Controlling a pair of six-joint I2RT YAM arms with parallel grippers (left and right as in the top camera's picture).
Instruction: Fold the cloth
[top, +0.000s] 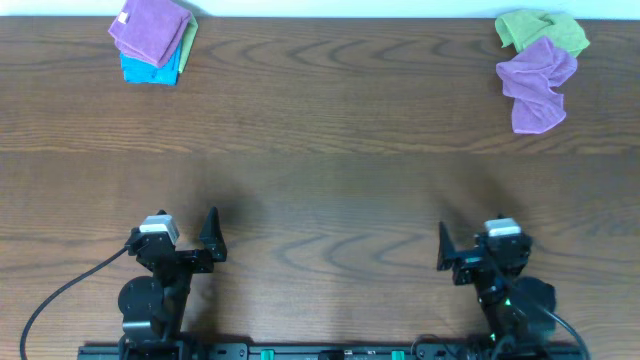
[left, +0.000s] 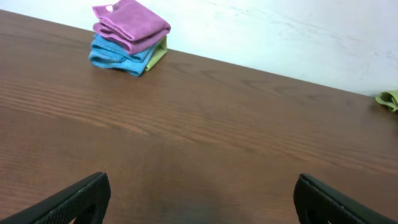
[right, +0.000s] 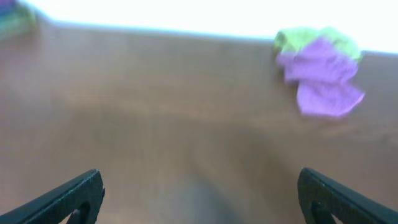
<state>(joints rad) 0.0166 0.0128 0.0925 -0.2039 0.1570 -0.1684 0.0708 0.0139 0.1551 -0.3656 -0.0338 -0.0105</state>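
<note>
Item: fold cycle, at the start of a fresh piece.
- Left claw and right claw: both spread wide, holding nothing, parked at the near edge.
- Crumpled purple cloth: far right corner, lying against a green cloth.
- Folded stack: far left corner.
- Next, I judge: a long right-arm reach to pull the purple one to centre.
- Surface: dark wood-grain table; white wall behind.
</note>
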